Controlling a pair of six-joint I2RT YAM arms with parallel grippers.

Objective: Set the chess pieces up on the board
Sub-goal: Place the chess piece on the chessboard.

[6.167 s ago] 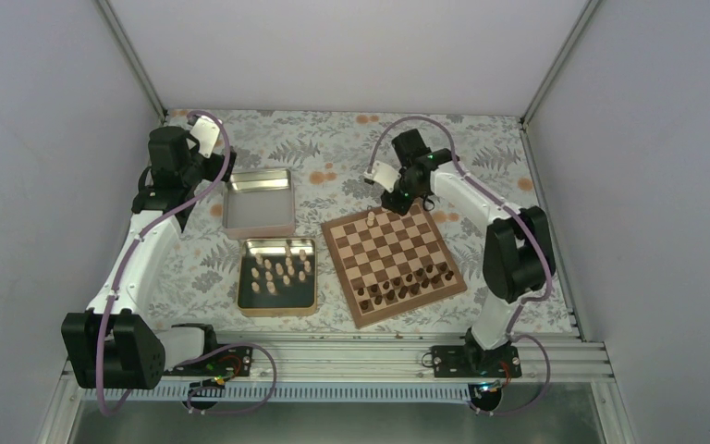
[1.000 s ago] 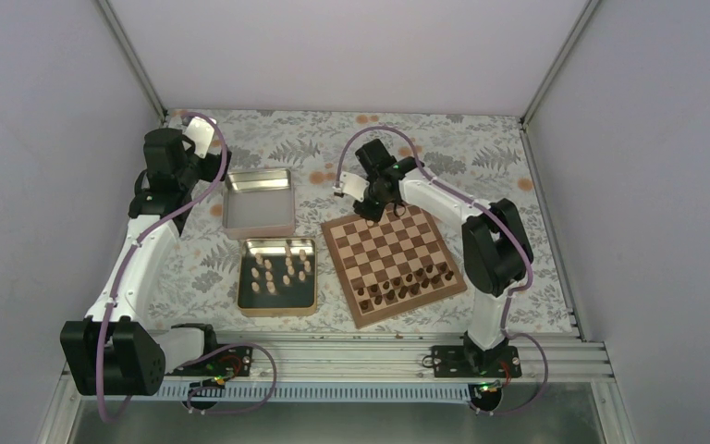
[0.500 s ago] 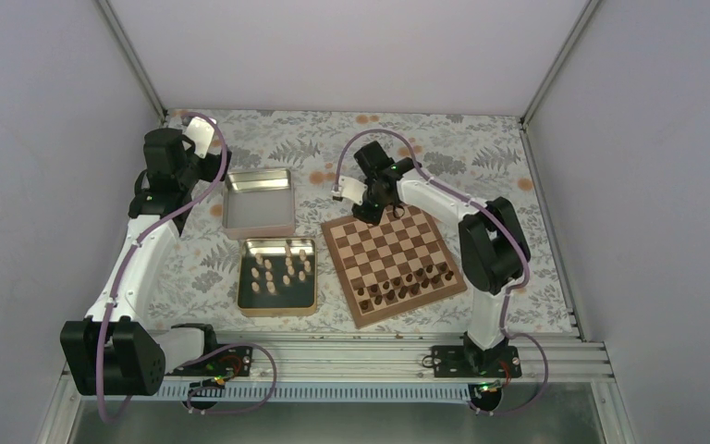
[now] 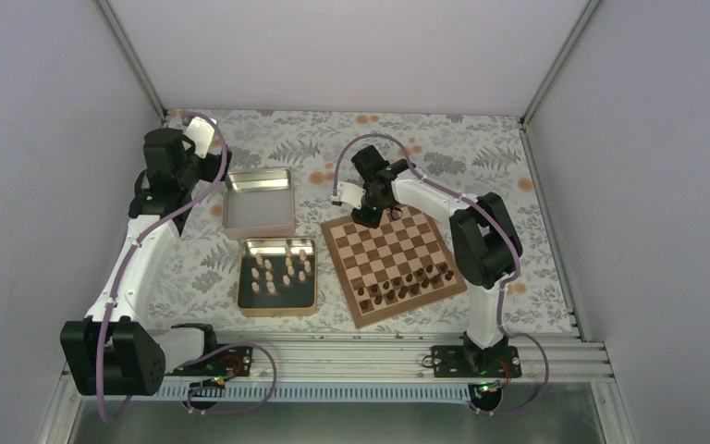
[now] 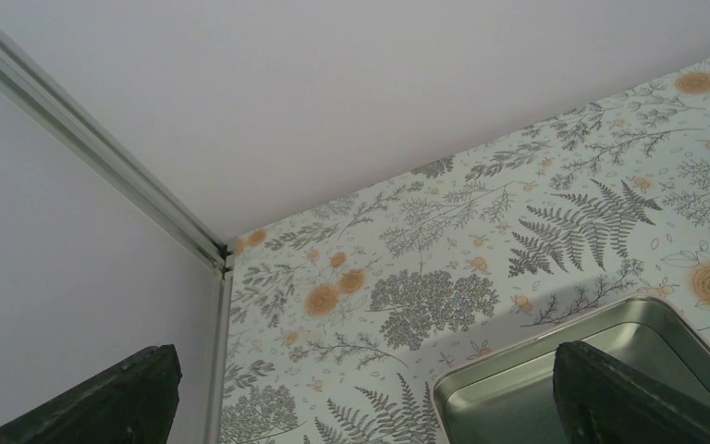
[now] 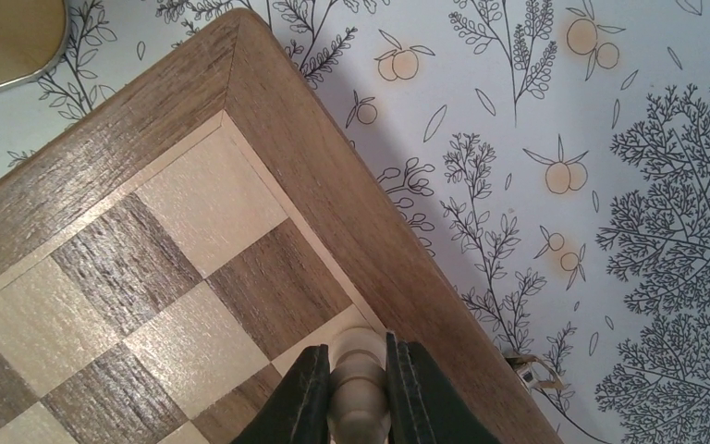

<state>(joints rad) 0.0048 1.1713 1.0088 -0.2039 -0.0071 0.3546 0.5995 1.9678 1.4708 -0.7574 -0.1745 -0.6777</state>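
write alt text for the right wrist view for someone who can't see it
The right gripper pinches a pale chess piece between two dark fingers, low in the frame, above the board's edge squares near a corner. Floral tablecloth fills the right side, and a tin's corner shows at top left.

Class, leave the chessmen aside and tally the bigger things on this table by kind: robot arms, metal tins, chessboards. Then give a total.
Robot arms: 2 (left arm, right arm)
Metal tins: 2 (far tin, near tin)
Chessboard: 1
Total: 5
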